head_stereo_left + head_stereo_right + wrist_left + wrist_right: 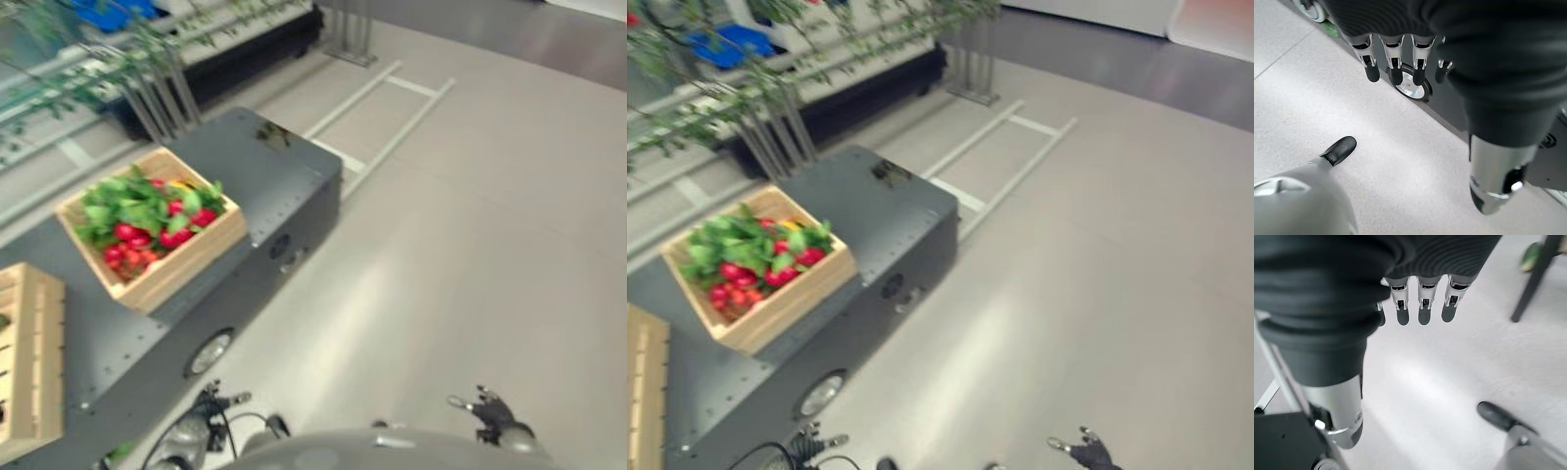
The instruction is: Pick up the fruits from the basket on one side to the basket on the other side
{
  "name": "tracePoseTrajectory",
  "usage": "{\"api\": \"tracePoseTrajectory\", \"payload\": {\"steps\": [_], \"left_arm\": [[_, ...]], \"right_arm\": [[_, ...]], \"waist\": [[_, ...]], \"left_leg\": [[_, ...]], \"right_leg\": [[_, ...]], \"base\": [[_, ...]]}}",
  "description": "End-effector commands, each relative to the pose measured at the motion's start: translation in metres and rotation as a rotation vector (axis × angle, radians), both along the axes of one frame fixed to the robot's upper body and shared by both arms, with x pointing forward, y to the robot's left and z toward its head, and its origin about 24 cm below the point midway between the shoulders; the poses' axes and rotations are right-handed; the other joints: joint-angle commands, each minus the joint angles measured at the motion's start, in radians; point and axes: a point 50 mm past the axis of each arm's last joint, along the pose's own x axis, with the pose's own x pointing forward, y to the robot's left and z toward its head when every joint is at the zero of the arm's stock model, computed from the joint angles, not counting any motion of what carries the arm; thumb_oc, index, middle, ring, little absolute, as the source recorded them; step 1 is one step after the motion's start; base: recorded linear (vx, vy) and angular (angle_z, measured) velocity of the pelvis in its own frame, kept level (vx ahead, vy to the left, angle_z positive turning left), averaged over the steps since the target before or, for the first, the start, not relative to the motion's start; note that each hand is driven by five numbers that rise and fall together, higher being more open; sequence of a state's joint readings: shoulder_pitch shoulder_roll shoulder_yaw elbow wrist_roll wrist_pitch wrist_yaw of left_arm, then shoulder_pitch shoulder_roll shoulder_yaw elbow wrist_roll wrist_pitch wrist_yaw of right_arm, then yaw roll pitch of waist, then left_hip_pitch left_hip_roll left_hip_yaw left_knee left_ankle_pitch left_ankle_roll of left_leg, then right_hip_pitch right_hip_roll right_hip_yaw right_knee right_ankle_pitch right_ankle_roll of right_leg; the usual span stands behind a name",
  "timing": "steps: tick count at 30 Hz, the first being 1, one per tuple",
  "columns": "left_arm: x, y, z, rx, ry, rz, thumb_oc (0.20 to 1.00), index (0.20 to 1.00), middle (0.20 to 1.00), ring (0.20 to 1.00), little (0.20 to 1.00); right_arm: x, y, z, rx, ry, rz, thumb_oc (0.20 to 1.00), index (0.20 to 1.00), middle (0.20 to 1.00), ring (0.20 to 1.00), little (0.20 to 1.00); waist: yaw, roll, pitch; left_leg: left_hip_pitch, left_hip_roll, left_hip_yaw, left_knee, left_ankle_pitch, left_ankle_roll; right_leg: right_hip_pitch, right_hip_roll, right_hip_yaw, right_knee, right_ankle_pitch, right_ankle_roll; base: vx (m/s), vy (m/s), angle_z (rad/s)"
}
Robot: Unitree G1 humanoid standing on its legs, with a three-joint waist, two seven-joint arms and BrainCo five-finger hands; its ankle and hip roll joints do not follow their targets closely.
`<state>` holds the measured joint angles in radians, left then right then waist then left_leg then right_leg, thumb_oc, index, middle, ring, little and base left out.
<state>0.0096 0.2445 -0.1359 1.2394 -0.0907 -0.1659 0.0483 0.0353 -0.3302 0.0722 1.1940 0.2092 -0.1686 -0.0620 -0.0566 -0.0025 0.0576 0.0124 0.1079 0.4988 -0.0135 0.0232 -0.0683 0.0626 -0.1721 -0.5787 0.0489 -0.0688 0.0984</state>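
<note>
The red fruits (147, 240), mixed in with green leaves (118, 206), are sitting in a wooden crate (191, 257) on top of a dark grey wheeled cart (284, 186), well ahead of the left hand (1396, 63) and further still from the right hand (1422, 308). A second, slatted wooden crate (29, 362) is resting on the same cart, nearer the left hand's side and apart from the full one.

Both hands are hanging beside the cart, fingers straight and relaxed, holding nothing; the left one is hovering just off the cart's side by a wheel (1413, 85), the right one over bare floor (470, 255).

The main risk is the reach: both hands are only a little higher than the cart top, so a left hand moving in could be catching the cart's edge or knocking the crate wall. The leaves are also hiding much of the fruit, so a grasp may be closing on foliage instead.
</note>
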Motion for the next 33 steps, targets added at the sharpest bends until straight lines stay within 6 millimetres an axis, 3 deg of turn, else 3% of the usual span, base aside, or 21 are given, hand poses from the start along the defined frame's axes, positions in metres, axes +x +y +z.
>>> {"api": "tracePoseTrajectory", "payload": {"steps": [1,6,8,9,10,11,12,13,15,17,18,19,21,25,30,31,32,33], "left_arm": [[0.011,0.017,0.007,0.052,-0.031,-0.032,1.0,1.0,1.0,1.0,1.0],[0.001,0.019,0.006,0.061,-0.006,-0.025,1.0,1.0,1.0,1.0,1.0],[-0.002,0.019,0.005,0.059,0.001,-0.024,1.0,1.0,1.0,1.0,1.0],[-0.006,0.02,0.004,0.062,0.015,-0.033,1.0,1.0,1.0,1.0,1.0],[-0.006,0.02,0.004,0.062,0.015,-0.034,1.0,1.0,1.0,1.0,1.0],[-0.005,0.02,0.005,0.066,0.012,-0.05,1.0,1.0,1.0,1.0,1.0],[-0.002,0.021,0.005,0.075,0.012,-0.081,1.0,1.0,1.0,1.0,1.0],[-0.002,0.02,0.005,0.075,0.012,-0.081,1.0,1.0,1.0,1.0,1.0],[0.003,0.02,0.007,0.081,-0.003,-0.092,1.0,1.0,1.0,1.0,1.0],[0.01,0.02,0.009,0.087,-0.017,-0.104,1.0,1.0,1.0,1.0,1.0],[0.013,0.021,0.01,0.091,-0.02,-0.114,1.0,1.0,1.0,1.0,1.0],[0.013,0.021,0.01,0.091,-0.021,-0.114,1.0,1.0,1.0,1.0,1.0],[0.015,0.018,0.009,0.08,-0.023,-0.113,1.0,1.0,1.0,1.0,1.0],[0.01,0.016,0.007,0.068,-0.016,-0.102,1.0,1.0,1.0,1.0,1.0],[0.006,0.013,0.005,0.062,-0.013,-0.083,1.0,1.0,1.0,1.0,1.0],[0.009,0.011,0.006,0.059,-0.028,-0.071,1.0,1.0,1.0,1.0,1.0],[0.009,0.011,0.006,0.059,-0.028,-0.071,1.0,1.0,1.0,1.0,1.0],[0.017,0.011,0.008,0.064,-0.053,-0.07,1.0,1.0,1.0,1.0,1.0]], "right_arm": [[0.024,0.009,0.003,0.008,-0.054,0.028,1.0,1.0,1.0,1.0,1.0],[0.032,0.016,0.003,0.014,-0.051,0.077,1.0,1.0,1.0,1.0,1.0],[0.033,0.016,0.003,0.011,-0.045,0.086,1.0,1.0,1.0,1.0,1.0],[0.032,0.013,0.003,0.005,-0.04,0.08,1.0,1.0,1.0,1.0,1.0],[0.032,0.013,0.004,0.004,-0.04,0.08,1.0,1.0,1.0,1.0,1.0],[0.032,0.012,0.004,0.004,-0.042,0.069,1.0,1.0,1.0,1.0,1.0],[0.031,0.009,0.004,0.0,-0.039,0.058,1.0,1.0,1.0,1.0,1.0],[0.031,0.009,0.004,0.0,-0.039,0.059,1.0,1.0,1.0,1.0,1.0],[0.037,0.01,0.006,0.017,-0.069,0.047,1.0,1.0,1.0,1.0,1.0],[0.037,0.01,0.007,0.027,-0.09,0.034,1.0,1.0,1.0,1.0,1.0],[0.036,0.011,0.007,0.039,-0.096,0.026,1.0,1.0,1.0,1.0,1.0],[0.036,0.011,0.007,0.039,-0.096,0.026,1.0,1.0,1.0,1.0,1.0],[0.03,0.011,0.004,0.043,-0.081,0.017,1.0,1.0,1.0,1.0,1.0],[0.013,0.013,-0.002,0.049,-0.027,0.02,1.0,1.0,1.0,1.0,1.0],[0.005,0.011,-0.004,0.034,0.008,0.032,1.0,1.0,1.0,1.0,1.0],[0.004,0.008,-0.003,0.023,0.008,0.021,1.0,1.0,1.0,1.0,1.0],[0.004,0.008,-0.003,0.023,0.008,0.021,1.0,1.0,1.0,1.0,1.0],[0.012,0.003,0.001,0.003,-0.014,0.025,1.0,1.0,1.0,1.0,1.0]], "waist": [[0.03,-0.026,0.03],[0.078,-0.025,0.034],[0.096,-0.015,0.041],[0.104,0.002,0.053],[0.102,0.002,0.055],[0.099,0.01,0.064],[0.081,0.03,0.08],[0.082,0.029,0.08],[0.058,0.046,0.075],[0.049,0.046,0.073],[0.034,0.036,0.071],[0.034,0.037,0.07],[0.032,0.017,0.057],[0.042,-0.003,0.042],[0.06,-0.008,0.033],[0.04,-0.009,0.038],[0.04,-0.009,0.036],[0.018,-0.018,0.052]], "left_leg": [[0.042,0.004,-0.067,0.04,-0.082,-0.019],[0.029,-0.045,-0.119,0.03,-0.11,0.016],[0.026,-0.072,-0.152,0.021,-0.12,0.037],[0.042,-0.111,-0.196,-0.001,-0.127,0.062],[0.045,-0.115,-0.199,-0.004,-0.127,0.065],[0.055,-0.133,-0.226,-0.009,-0.129,0.075],[0.074,-0.157,-0.292,-0.03,-0.122,0.097],[0.075,-0.158,-0.291,-0.032,-0.122,0.098],[0.077,-0.173,-0.373,-0.06,-0.076,0.103],[0.072,-0.188,-0.461,-0.061,-0.065,0.102],[0.067,-0.205,-0.525,-0.054,-0.06,0.099],[0.064,-0.205,-0.525,-0.053,-0.059,0.099],[0.051,-0.243,-0.601,-0.046,-0.046,0.092],[0.051,-0.264,-0.665,-0.041,-0.037,0.066],[0.038,-0.257,-0.651,-0.039,-0.033,0.03],[0.012,-0.216,-0.501,-0.018,-0.033,0.012],[0.008,-0.217,-0.502,-0.016,-0.033,0.013],[-0.027,-0.149,-0.271,0.044,-0.051,0.005]], "right_leg": [[-0.015,0.019,-0.027,0.001,0.025,0.001],[-0.022,-0.026,-0.048,0.019,0.056,0.03],[-0.034,-0.069,-0.063,0.075,0.068,0.045],[-0.045,-0.131,-0.055,0.171,0.088,0.06],[-0.045,-0.138,-0.057,0.179,0.086,0.064],[-0.052,-0.164,-0.03,0.225,0.114,0.069],[-0.089,-0.175,0.095,0.306,0.103,0.061],[-0.093,-0.178,0.098,0.312,0.1,0.062],[-0.155,-0.053,0.265,0.328,0.042,0.019],[-0.169,0.028,0.323,0.296,-0.003,0.005],[-0.182,0.104,0.385,0.255,-0.031,-0.004],[-0.183,0.105,0.385,0.252,-0.028,-0.004],[-0.176,0.171,0.429,0.177,-0.015,-0.003],[-0.123,0.18,0.398,0.085,-0.006,-0.013],[-0.06,0.153,0.3,-0.008,0.01,-0.005],[-0.045,0.129,0.254,-0.034,0.019,0.009],[-0.048,0.128,0.254,-0.034,0.021,0.01],[-0.044,0.094,0.229,-0.05,0.039,0.023]], "base": [[-0.07,0.309,0.09],[-0.03,0.247,0.41],[-0.01,0.398,0.5],[0.03,0.392,0.73],[0.04,0.416,0.96],[0.0,0.329,0.87],[0.0,0.319,0.63],[-0.06,0.275,0.73],[0.01,0.144,1.45],[0.1,0.064,1.42],[0.07,0.032,1.52],[0.09,0.033,1.51],[0.09,0.004,1.43],[0.1,-0.046,1.28],[0.03,-0.071,0.71],[-0.03,0.017,0.65],[-0.11,0.048,0.89],[-0.1,0.032,0.96]]}}
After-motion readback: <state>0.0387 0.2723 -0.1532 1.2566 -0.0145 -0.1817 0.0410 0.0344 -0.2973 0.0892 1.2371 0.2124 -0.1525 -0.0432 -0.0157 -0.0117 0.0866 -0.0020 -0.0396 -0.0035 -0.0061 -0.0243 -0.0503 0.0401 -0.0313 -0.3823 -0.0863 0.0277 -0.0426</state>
